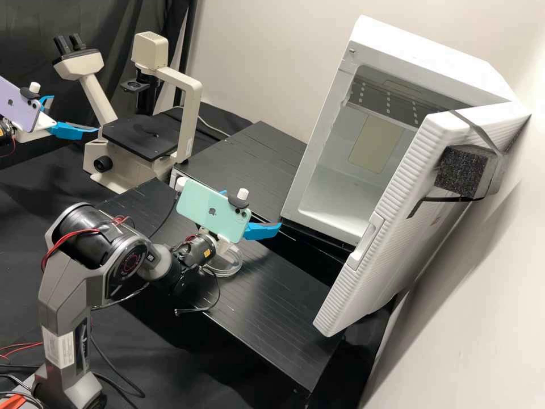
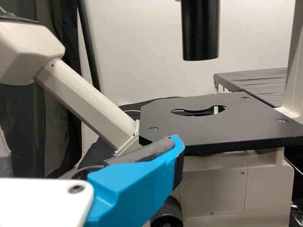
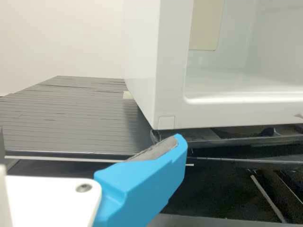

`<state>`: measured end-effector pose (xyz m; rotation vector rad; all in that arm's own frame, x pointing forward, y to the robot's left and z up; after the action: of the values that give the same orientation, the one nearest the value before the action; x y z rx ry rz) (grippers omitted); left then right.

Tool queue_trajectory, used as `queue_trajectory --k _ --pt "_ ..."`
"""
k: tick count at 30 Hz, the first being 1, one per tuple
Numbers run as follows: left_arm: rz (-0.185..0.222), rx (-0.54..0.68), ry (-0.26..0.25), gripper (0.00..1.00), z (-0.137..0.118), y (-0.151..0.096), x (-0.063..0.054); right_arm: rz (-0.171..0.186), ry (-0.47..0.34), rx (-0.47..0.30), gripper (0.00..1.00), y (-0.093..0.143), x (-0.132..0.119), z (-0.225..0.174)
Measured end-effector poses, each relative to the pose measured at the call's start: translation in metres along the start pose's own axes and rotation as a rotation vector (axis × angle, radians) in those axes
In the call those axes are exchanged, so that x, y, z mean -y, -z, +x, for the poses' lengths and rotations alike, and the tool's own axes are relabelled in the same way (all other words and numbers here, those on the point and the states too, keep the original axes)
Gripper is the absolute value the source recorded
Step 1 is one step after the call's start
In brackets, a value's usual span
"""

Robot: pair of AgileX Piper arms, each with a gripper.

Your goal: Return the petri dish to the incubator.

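The clear petri dish lies on the black bench top, partly hidden behind the right arm's wrist. Above and beyond it, my right gripper stands open, its blue fingers apart, short of the incubator. The white incubator's door hangs open, and its pale inside shows. At the high view's left edge, my left gripper is open beside the microscope. The right wrist view has the right gripper before the incubator's lower corner. In the left wrist view, the left gripper is near the microscope stage.
A cream microscope with a black stage stands at the back left. The open incubator door juts toward the front on the right, with a black foam block strapped on. A dark gap separates the front bench top from the incubator's base.
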<state>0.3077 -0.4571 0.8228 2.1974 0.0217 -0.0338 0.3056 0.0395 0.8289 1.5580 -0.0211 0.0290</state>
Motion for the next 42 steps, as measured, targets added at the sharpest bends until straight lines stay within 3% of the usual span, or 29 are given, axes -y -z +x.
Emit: queue_trajectory --k 13,17,24,29,36,42 --pt "0.000 0.000 0.000 1.00 0.000 0.000 0.000 -0.001 0.000 0.007 1.00 -0.003 0.001 -0.006" --pt "0.000 0.000 0.000 1.00 0.000 0.000 0.000 -0.009 -0.027 -0.011 1.00 -0.008 -0.004 -0.028" --pt "0.000 0.000 0.000 1.00 0.000 0.000 0.000 0.014 -0.097 -0.070 1.00 -0.018 -0.010 -0.076" --pt "0.000 0.000 0.000 1.00 0.000 0.000 0.000 0.006 -0.049 -0.067 1.00 -0.025 -0.002 -0.109" --pt "0.000 0.000 0.000 1.00 0.000 0.000 0.000 -0.043 0.033 -0.056 1.00 -0.035 0.007 -0.129" --pt "0.000 0.000 0.000 1.00 0.000 0.000 0.000 -0.028 0.046 -0.009 1.00 -0.047 0.006 -0.128"
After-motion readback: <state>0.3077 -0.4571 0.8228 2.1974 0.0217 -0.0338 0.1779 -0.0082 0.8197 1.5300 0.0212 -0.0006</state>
